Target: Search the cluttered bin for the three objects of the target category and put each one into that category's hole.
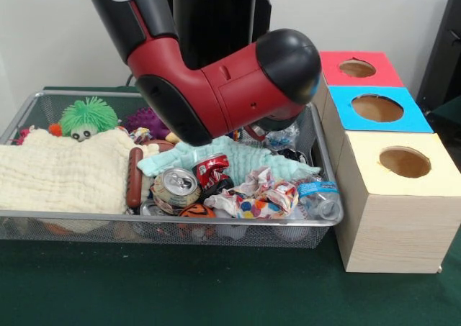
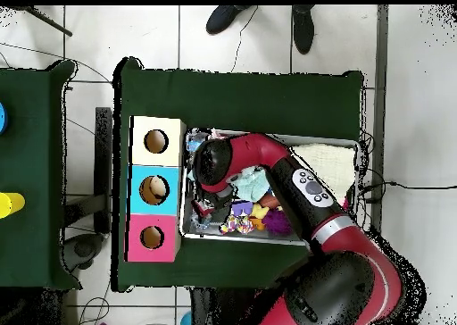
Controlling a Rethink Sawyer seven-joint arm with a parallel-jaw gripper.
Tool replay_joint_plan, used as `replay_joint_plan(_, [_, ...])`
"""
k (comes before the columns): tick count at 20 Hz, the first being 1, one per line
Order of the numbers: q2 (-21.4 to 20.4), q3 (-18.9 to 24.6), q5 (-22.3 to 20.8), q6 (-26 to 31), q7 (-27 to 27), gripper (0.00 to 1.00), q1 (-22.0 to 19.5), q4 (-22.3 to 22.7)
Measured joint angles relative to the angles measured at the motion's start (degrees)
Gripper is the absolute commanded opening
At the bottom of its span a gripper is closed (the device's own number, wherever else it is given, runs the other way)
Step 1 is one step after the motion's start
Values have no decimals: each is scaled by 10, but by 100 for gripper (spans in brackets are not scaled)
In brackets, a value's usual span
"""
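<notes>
The wire mesh bin [image 1: 180,224] is full of clutter; it also shows in the overhead view [image 2: 268,239]. A crushed clear bottle with a blue label [image 1: 318,193] lies at its front right corner. Another clear bottle [image 1: 283,137] lies at the far right, just under the arm. The blue-topped box's round hole [image 1: 377,108] is right of the bin, and shows in the overhead view [image 2: 154,189] too. My gripper [image 1: 276,124] hangs low over the bin's far right, almost wholly hidden behind the arm's big red and black joint [image 1: 238,88].
A red-topped box [image 1: 358,68] and a yellow-topped box [image 1: 405,162] flank the blue one. The bin also holds a cream cloth [image 1: 61,175], a mint cloth [image 1: 216,153], crushed cans [image 1: 176,184], wrappers [image 1: 263,196], a green spiky toy [image 1: 88,117]. A person's shoes [image 2: 228,18] are beyond the table.
</notes>
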Motion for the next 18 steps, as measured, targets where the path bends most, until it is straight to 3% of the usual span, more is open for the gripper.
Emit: replay_joint_plan(18, [14,3,4,-49,0,100,-3,0])
